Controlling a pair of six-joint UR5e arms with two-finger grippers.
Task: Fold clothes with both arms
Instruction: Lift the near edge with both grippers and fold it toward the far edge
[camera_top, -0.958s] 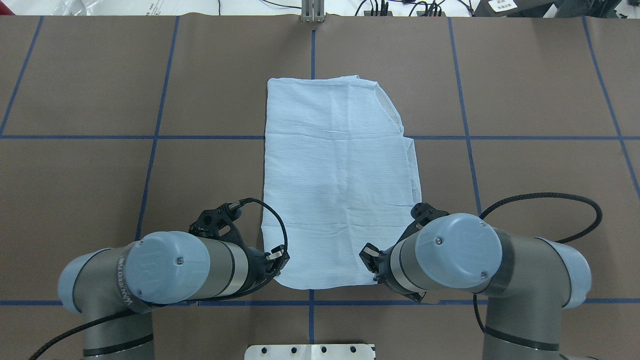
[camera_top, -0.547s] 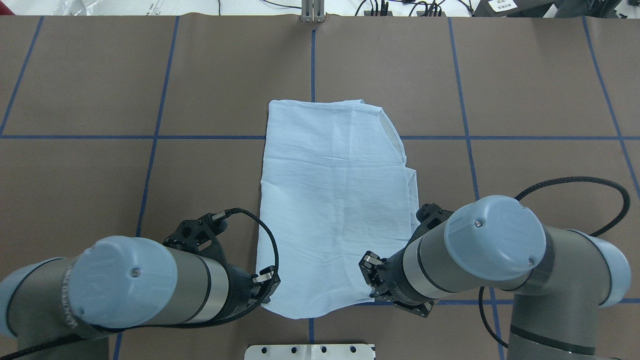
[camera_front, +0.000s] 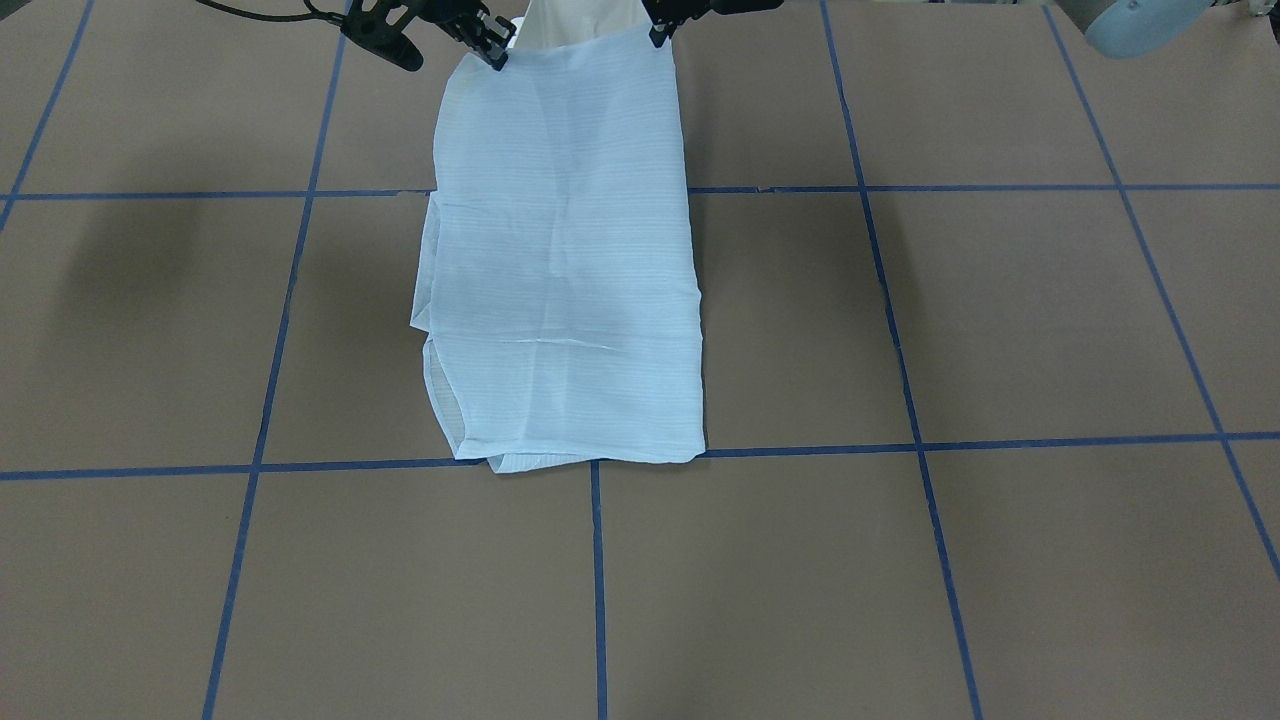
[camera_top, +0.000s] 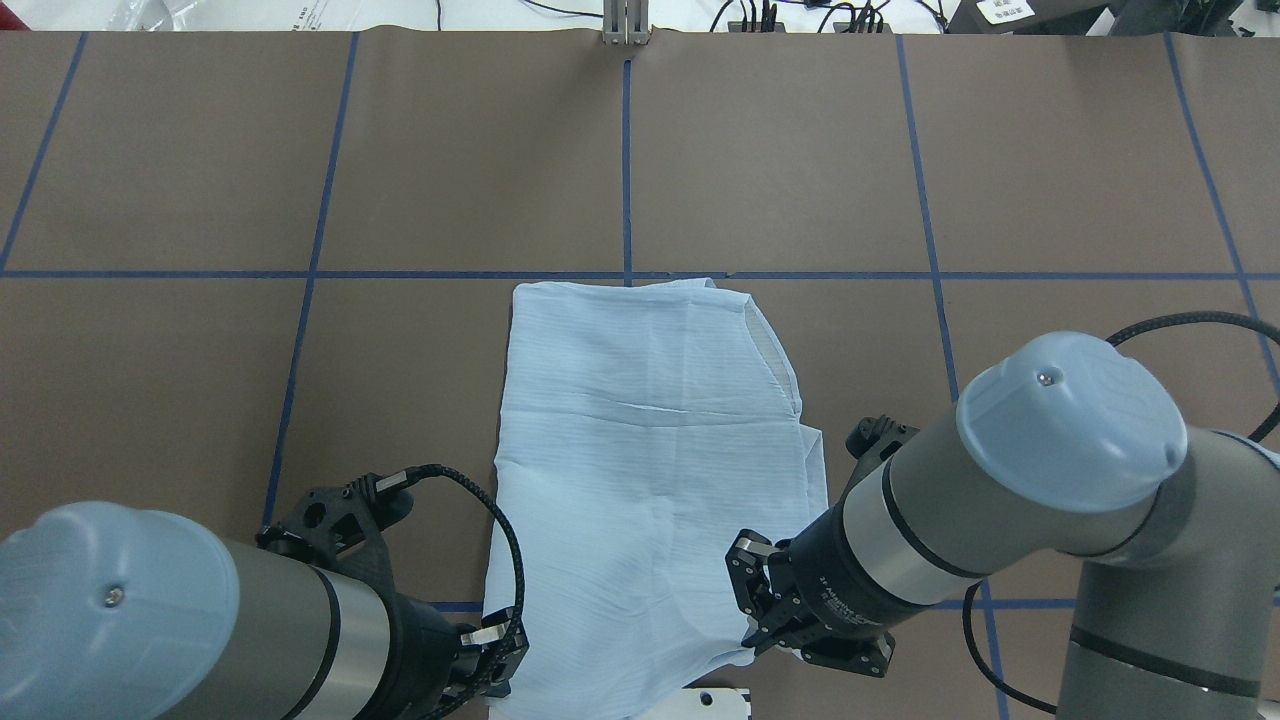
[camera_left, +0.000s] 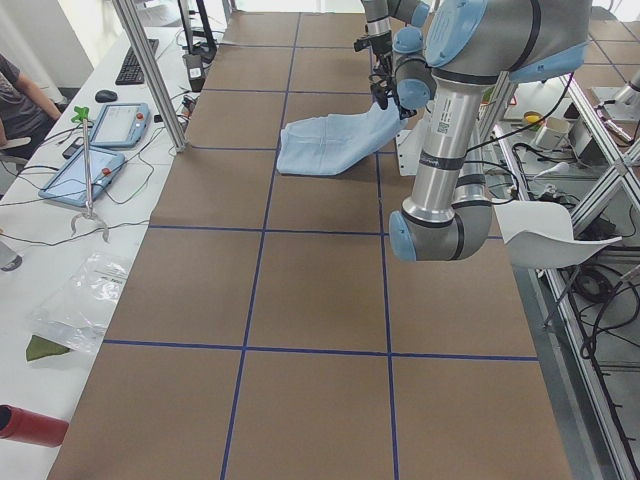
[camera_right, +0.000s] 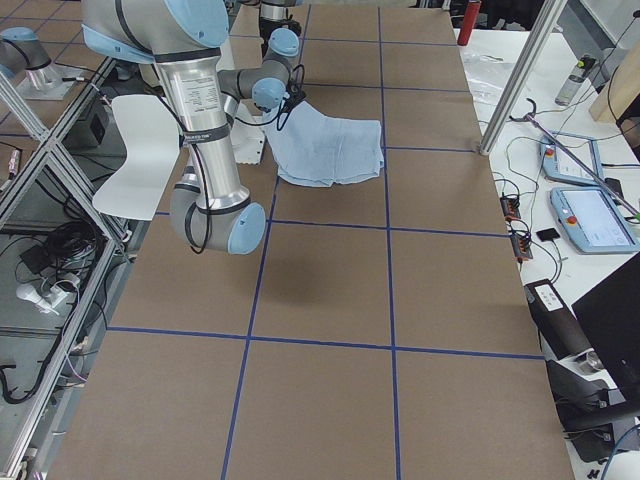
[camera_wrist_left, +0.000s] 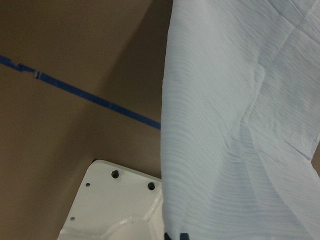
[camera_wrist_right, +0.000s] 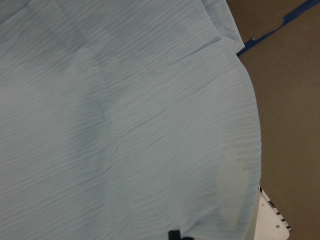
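Fold clothes, hem lift. The left gripper (camera_top: 492, 648) and the right gripper (camera_top: 752, 592) are each seen pressed together on a corner of the near hem of the shirt (camera_top: 640, 450); in both wrist views thin cloth is pinched at the black fingertips (camera_wrist_left: 175, 235). The hem is held raised off the table (camera_top: 180, 400) and stretched between the two grippers, above the white base plate (camera_top: 715, 695). The rest of the shirt slopes down and lies flat on the table, its far edge just short of a crosswise blue tape line (camera_top: 300, 274).

The shirt is already narrowed to a long panel. Its long axis runs straight away from the robot, with a curved opening at the far end, on the robot's right.

The step in hand is judged to be the end-to-end fold. The next move would call for the hem to be carried forward over the far end, both grippers kept level and evenly spaced, so that the sheer cloth is laid without twist.
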